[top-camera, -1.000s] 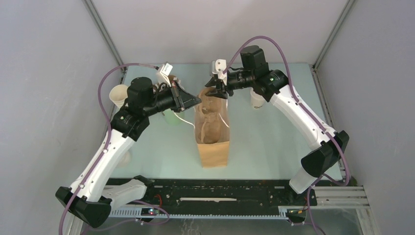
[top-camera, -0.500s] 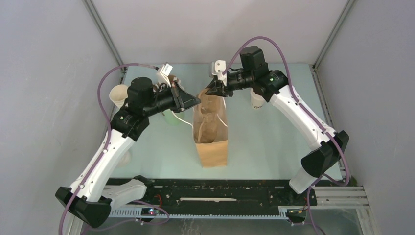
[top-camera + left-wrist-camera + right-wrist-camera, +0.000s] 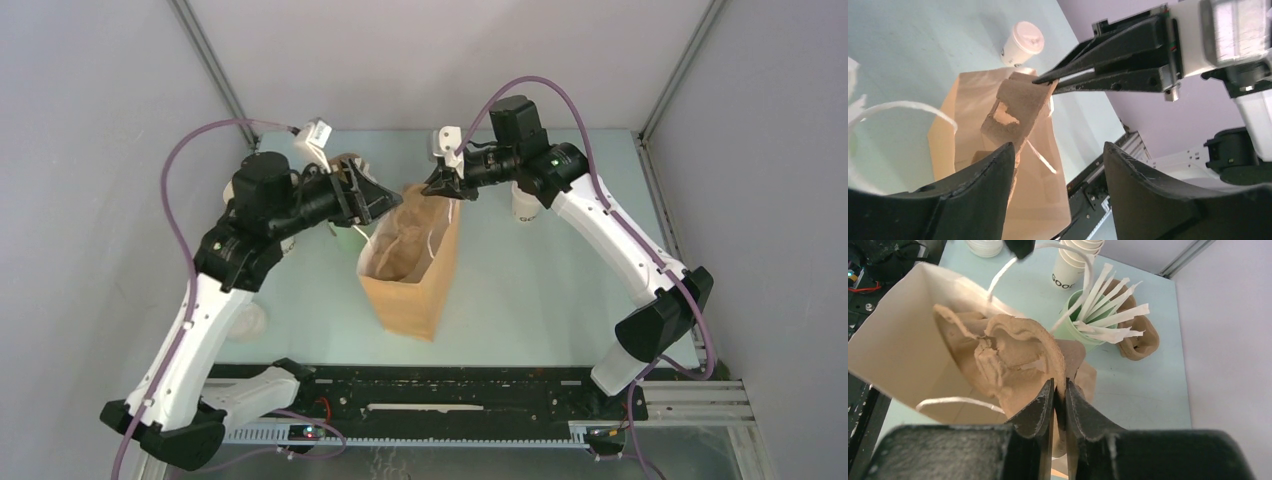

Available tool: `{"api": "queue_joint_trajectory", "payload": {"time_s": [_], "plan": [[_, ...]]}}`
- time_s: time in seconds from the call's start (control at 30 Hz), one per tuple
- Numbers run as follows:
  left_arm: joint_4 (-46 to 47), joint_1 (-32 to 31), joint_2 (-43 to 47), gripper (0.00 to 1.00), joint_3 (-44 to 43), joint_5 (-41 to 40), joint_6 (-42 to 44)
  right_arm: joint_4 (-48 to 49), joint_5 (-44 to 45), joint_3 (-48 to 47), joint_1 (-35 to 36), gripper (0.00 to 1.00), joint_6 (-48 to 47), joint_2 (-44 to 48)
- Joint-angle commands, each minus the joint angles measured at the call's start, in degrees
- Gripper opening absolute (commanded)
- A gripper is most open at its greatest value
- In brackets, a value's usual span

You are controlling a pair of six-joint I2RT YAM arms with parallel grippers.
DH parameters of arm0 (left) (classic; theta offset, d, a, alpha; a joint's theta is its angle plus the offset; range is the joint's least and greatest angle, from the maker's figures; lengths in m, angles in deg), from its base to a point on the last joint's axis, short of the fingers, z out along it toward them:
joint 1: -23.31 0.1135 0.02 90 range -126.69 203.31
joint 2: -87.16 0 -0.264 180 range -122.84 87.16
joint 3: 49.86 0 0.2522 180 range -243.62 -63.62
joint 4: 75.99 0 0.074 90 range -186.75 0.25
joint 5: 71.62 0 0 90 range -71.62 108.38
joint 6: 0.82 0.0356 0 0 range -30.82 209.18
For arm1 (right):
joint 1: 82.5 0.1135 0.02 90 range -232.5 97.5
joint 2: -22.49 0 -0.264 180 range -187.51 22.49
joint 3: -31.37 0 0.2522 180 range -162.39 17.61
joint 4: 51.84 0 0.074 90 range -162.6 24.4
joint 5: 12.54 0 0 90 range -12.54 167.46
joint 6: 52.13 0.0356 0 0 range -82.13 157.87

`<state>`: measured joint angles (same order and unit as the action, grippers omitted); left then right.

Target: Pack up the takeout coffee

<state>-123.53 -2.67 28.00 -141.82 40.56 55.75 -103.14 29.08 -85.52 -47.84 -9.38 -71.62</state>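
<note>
- The right claw is clamped on the rim of the pulp carrier, which hangs partly inside the bag below it.
- The left claw gapes and grips nothing. The bag's handle lies just beside one finger.
- The coffee, lidded, stands on the tabletop beyond the right claw, outside the bag.
- The bag leans toward the left claw. I would steady its mouth there first, then lower the carrier straight down so it seats flat without snagging a wall.
</note>
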Motion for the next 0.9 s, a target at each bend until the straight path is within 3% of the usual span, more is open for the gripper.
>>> {"api": "queue_joint_trajectory", "payload": {"time_s": [0.0,0.23,0.3,0.43,0.67,0.87], "plan": [[-9.4,-0.1,2.5,0.72,-8.2,-9.6,4.1,-2.6,-0.6,-2.4,0.7,0.06,-1.6,2.1],[-20.8,0.0,3.8,0.81,-10.9,-29.1,4.2,-5.8,1.4,-3.1,2.5,0.00,-1.4,2.6],[-21.0,0.2,4.0,0.82,-9.6,-30.6,4.5,-6.7,1.8,-3.2,3.0,0.00,-0.7,2.9],[-18.9,2.1,3.5,0.83,-7.3,-26.6,3.3,-8.3,3.6,-4.3,4.2,0.00,1.7,3.7],[-14.0,6.2,0.6,0.85,-4.4,-12.5,-0.7,-9.7,15.6,-6.5,8.8,0.00,10.2,5.5],[-12.2,6.6,-3.1,0.79,-4.5,-10.7,-2.6,-10.6,22.8,-7.3,11.8,0.00,13.8,6.9]]}}
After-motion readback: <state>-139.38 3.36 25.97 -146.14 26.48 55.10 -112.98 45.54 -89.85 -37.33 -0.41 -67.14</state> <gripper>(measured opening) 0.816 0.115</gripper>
